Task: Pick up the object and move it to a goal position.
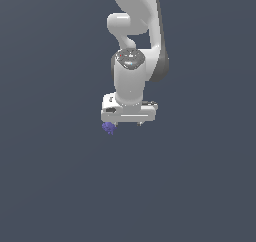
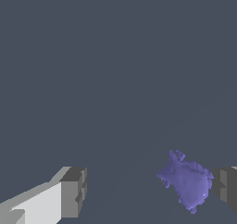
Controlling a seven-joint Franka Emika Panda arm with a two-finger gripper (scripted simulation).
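Not yet around the tiny purple-blue lumpy object (image 2: pixel 186 186), our white gripper (image 2: pixel 148 193) holds fingers apart (object off-centre, beside one finger), not yet ready to close.

A plain dark grey-blue floor (image 1: pixel 60 186) carries only the small purple object (image 1: pixel 108 128).

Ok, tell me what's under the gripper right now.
Below the gripper sits the purple-blue object, off toward the exterior view's left. The wrist view shows it close beside one open finger. Whether they touch, or what the object rests on, is unclear.
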